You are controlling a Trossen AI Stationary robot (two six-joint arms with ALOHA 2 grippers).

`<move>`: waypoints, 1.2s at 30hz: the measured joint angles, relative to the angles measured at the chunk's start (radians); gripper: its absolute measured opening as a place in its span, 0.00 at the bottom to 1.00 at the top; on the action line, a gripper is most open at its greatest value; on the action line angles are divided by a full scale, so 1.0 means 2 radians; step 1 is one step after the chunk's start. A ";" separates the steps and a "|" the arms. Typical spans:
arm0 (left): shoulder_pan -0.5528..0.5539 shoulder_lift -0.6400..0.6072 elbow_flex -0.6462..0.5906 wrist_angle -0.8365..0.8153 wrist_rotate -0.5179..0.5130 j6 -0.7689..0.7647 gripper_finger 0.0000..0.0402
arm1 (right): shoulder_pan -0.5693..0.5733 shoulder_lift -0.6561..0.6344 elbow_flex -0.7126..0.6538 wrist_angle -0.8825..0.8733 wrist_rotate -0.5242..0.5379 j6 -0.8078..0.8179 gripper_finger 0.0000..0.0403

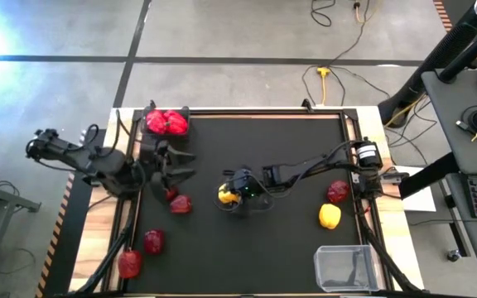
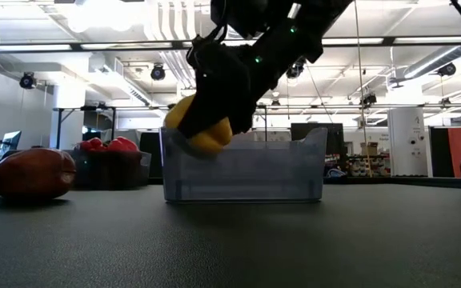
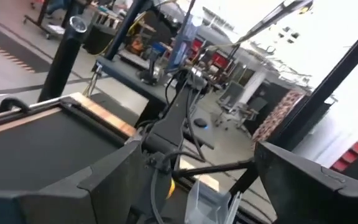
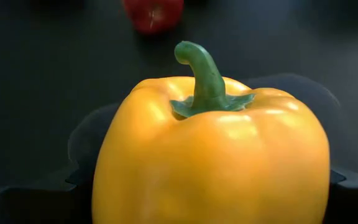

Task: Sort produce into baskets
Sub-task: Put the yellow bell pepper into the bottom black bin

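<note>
My right gripper point(image 1: 237, 195) is shut on a yellow bell pepper point(image 1: 226, 196) near the table's middle; in the low view the pepper point(image 2: 200, 126) hangs above the mat. My left gripper point(image 1: 180, 164) is open and empty at the far left, next to the dark basket point(image 1: 166, 110) that holds red peppers point(image 1: 166, 122). A second yellow pepper point(image 1: 330, 216) and a dark red piece point(image 1: 338, 191) lie on the mat at the right. Four red pieces point(image 1: 180, 204) point(image 1: 153, 241) point(image 1: 129, 263) lie at the left. A clear basket point(image 1: 344, 266) stands at the near right. My right gripper pinches the yellow pepper by its two opposite flanks point(image 4: 107, 186), low on the body, between its two fingers point(image 4: 36, 196). The pepper's green stem point(image 4: 204, 78) stands free of the fingers. The pepper is lifted clear of the mat.
The black mat point(image 1: 255, 149) has open room in its far middle and near middle. In the low view the clear basket point(image 2: 242, 170) stands behind the held pepper, the dark basket point(image 2: 110, 166) to its left, and a red piece point(image 2: 32, 172) lies at the left.
</note>
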State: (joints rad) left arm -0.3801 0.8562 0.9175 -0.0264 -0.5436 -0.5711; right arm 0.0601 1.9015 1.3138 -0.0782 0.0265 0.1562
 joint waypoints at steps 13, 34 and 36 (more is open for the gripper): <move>-0.014 0.001 0.000 0.002 -0.065 0.006 0.74 | -0.001 0.000 -0.080 0.131 0.071 0.004 0.80; 0.006 0.045 0.000 -0.013 -0.096 0.004 0.74 | -0.001 -0.003 -0.062 0.142 0.062 -0.010 0.92; 0.011 0.058 0.000 -0.014 -0.096 0.000 0.74 | -0.001 -0.003 -0.053 0.115 0.062 -0.011 0.92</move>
State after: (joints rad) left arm -0.3588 0.9731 0.9176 -0.0548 -0.7350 -0.5719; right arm 0.0586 1.8946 1.2079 0.1520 0.1501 0.1340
